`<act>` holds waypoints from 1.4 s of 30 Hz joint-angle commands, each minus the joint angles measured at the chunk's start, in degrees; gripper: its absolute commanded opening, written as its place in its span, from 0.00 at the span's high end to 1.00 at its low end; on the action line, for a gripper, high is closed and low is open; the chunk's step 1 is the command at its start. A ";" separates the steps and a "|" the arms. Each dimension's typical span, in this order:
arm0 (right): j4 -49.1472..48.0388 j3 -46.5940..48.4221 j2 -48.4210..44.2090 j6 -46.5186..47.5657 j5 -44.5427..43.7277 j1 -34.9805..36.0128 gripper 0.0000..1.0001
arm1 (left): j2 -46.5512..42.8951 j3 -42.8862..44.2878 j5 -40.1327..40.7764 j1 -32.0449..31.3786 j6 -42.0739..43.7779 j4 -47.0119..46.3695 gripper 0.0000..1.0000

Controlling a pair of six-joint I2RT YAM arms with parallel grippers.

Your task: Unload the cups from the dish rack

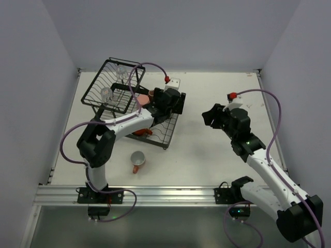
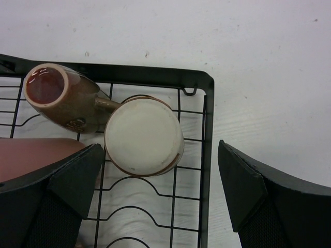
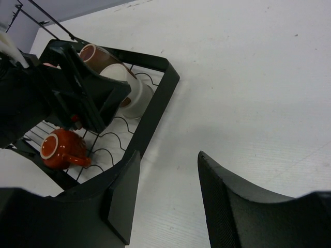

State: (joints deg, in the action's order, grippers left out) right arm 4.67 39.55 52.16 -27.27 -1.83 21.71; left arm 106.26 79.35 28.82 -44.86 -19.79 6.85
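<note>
The black wire dish rack (image 1: 166, 135) lies at the table's back left, with its tilted basket holding two clear glasses (image 1: 121, 73) (image 1: 106, 94). My left gripper (image 1: 169, 101) is open and hovers over the flat tray. In the left wrist view the gripper (image 2: 160, 168) straddles the rack's corner (image 2: 207, 129), just below an upturned cream-and-brown cup (image 2: 144, 137). A small brown cup (image 2: 59, 95) lies beside it, and the salmon-pink tumbler (image 2: 28, 155) is at the left. An orange-red mug (image 3: 59, 147) lies in the tray. My right gripper (image 1: 212, 117) (image 3: 168, 178) is open and empty over the bare table.
A grey mug (image 1: 137, 160) with an orange-brown handle stands on the table in front of the rack, near the left arm's base. White walls close the table at the back and sides.
</note>
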 commanded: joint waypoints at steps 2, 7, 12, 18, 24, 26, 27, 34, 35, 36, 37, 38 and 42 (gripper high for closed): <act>-2.64 -0.79 -2.68 -0.51 0.95 -0.18 0.48 | 2.28 2.39 2.47 1.35 1.86 -1.58 0.00; -2.91 -0.97 -2.33 -0.33 1.47 -0.18 0.48 | 4.04 3.70 2.03 2.32 2.04 -1.85 0.00; -3.52 -1.23 -2.59 -0.42 2.78 -0.09 0.48 | 5.36 3.97 0.45 3.11 2.30 -2.54 0.00; -3.96 -1.32 -3.03 -0.51 4.02 -0.09 0.48 | 6.07 3.53 -1.83 4.43 1.69 -3.07 0.03; -4.31 -1.32 -2.86 -0.51 4.29 -0.09 0.48 | 5.45 2.65 -3.59 4.52 2.21 -5.62 0.22; -4.31 -1.32 -2.85 -0.59 4.37 -0.09 0.48 | 5.28 2.48 -4.47 4.52 2.30 -5.80 0.25; -4.31 -1.23 -3.03 -0.59 4.37 -0.09 0.48 | 5.28 2.39 -4.65 4.61 2.30 -6.32 0.29; -5.97 -1.40 -3.73 -2.00 6.65 -0.09 0.48 | 0.19 0.55 -5.88 4.43 1.86 -8.34 0.38; -7.55 -1.93 -3.65 -3.65 9.18 -0.09 0.48 | -2.35 0.28 -6.23 4.34 1.86 -8.61 0.39; -8.61 -2.19 -3.65 -4.89 10.77 -0.09 0.47 | -3.68 0.19 -6.75 4.26 2.12 -8.87 0.39; -9.67 -2.46 -3.56 -6.12 12.44 -0.09 0.46 | -4.82 0.19 -7.45 4.08 2.30 -9.22 0.39; -12.03 -2.90 -3.30 -8.74 15.24 -0.18 0.44 | -7.27 0.19 -7.63 3.73 2.48 -9.23 0.39; -19.24 -5.18 -3.12 -16.40 20.18 -0.01 0.38 | -13.69 -0.69 -7.55 2.24 3.18 -9.40 0.39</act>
State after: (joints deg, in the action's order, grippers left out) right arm -5.50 35.55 49.15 -36.10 11.97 21.71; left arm 100.79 78.74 21.61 -41.28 -18.15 2.63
